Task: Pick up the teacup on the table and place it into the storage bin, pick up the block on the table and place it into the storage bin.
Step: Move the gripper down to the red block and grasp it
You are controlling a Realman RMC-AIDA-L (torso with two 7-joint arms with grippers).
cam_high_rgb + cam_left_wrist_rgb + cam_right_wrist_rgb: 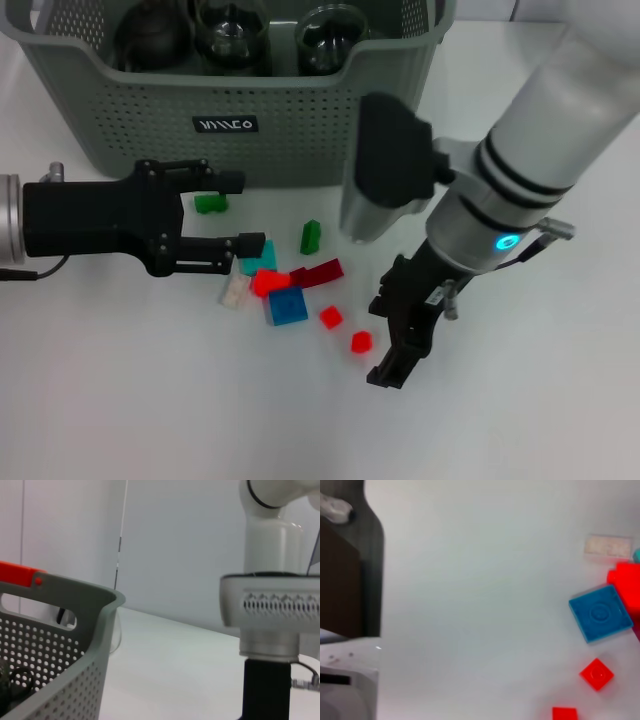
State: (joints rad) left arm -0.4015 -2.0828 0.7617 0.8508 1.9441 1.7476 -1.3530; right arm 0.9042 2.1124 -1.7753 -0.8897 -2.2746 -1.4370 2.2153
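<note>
The storage bin (280, 110) stands at the back, with dark and glass vessels (232, 35) inside; its corner shows in the left wrist view (75, 630). No teacup shows on the table. Loose blocks lie in front of the bin: a green one (210, 203), an upright green one (310, 236), teal (258, 258), red (268, 282), dark red (320, 272), blue (285, 305) and two small red ones (331, 317) (361, 343). My left gripper (235, 212) is open, well above the table, with nothing between its fingers. My right gripper (395, 340) hangs just right of the small red block.
A pale clear block (233, 290) lies left of the blue one. The right wrist view shows the blue block (600, 612), small red blocks (596, 674) and bare white table. The right arm (270, 605) fills the right side of the left wrist view.
</note>
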